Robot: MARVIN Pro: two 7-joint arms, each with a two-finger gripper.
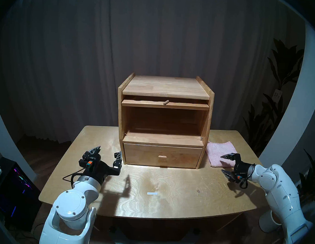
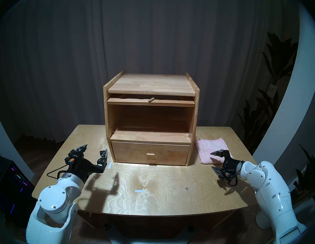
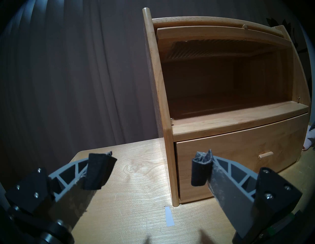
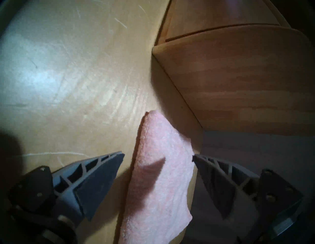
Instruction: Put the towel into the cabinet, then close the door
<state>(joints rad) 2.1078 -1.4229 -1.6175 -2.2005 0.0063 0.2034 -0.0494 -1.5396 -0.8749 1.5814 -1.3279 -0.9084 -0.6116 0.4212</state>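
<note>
The left gripper (image 1: 108,152) hovers over the wooden table (image 1: 168,191), fingers spread wide and empty, just left of the drawer (image 1: 162,156). In the middle stands the wooden cabinet (image 1: 166,87), its upper compartment open and bare, the door (image 1: 165,105) lifted flat beneath the top with its peg knob (image 1: 166,102) sticking out. Right of the cabinet, the folded pink towel (image 1: 218,153) lies on the table close beside the cabinet's side. The right gripper (image 1: 226,165) hangs at the towel's near edge, jaws apart, gripping nothing.
</note>
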